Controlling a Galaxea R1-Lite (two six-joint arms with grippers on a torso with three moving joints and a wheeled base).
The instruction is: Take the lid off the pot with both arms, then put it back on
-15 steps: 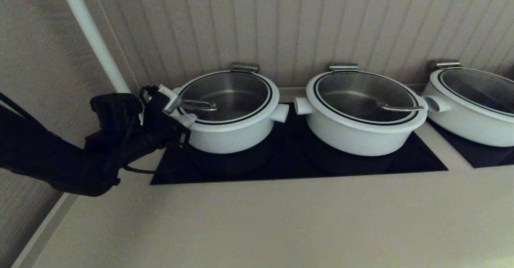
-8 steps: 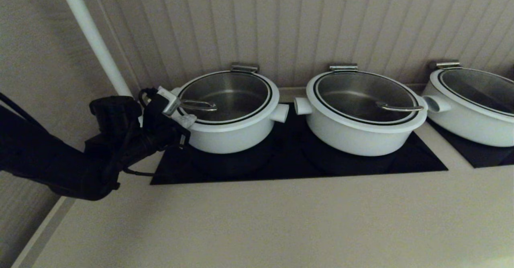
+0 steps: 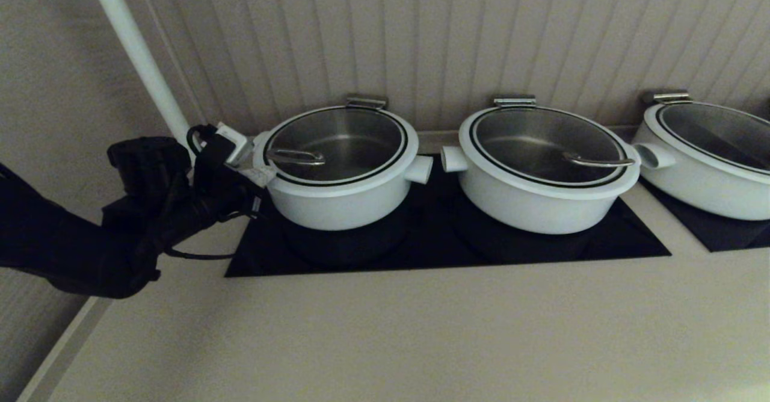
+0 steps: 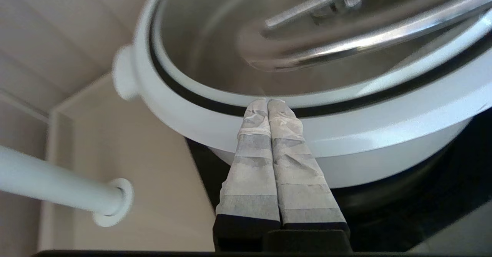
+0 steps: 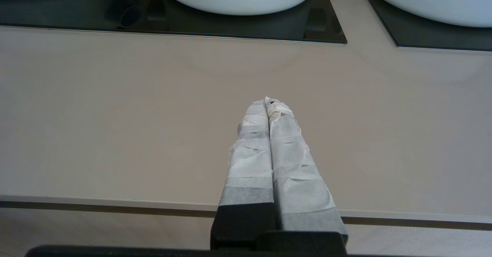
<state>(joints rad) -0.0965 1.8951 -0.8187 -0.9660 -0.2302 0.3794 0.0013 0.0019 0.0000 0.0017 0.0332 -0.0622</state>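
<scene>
The pot (image 3: 337, 200), white and deep, stands at the left of the black cooktop (image 3: 445, 245). The glass lid (image 3: 343, 140) sits on it, its steel wire handle (image 3: 296, 157) on the left side. My left gripper (image 3: 261, 176) is shut and empty, its tips just at the pot's left rim. In the left wrist view the shut fingertips (image 4: 268, 102) reach the lid's white rim (image 4: 200, 95), with the handle (image 4: 346, 45) beyond. My right gripper (image 5: 268, 102) is shut and empty, low over the bare counter near its front edge, out of the head view.
Two wider white pots with lids (image 3: 544, 167) (image 3: 710, 155) stand to the right. A white pole (image 3: 141, 59) rises just behind my left arm. A panelled wall runs behind the pots. The beige counter (image 3: 421, 330) stretches in front.
My left gripper has pulled back to the left, from over the lid near the handle's end to the pot's left rim. The lid and pot have not moved.
</scene>
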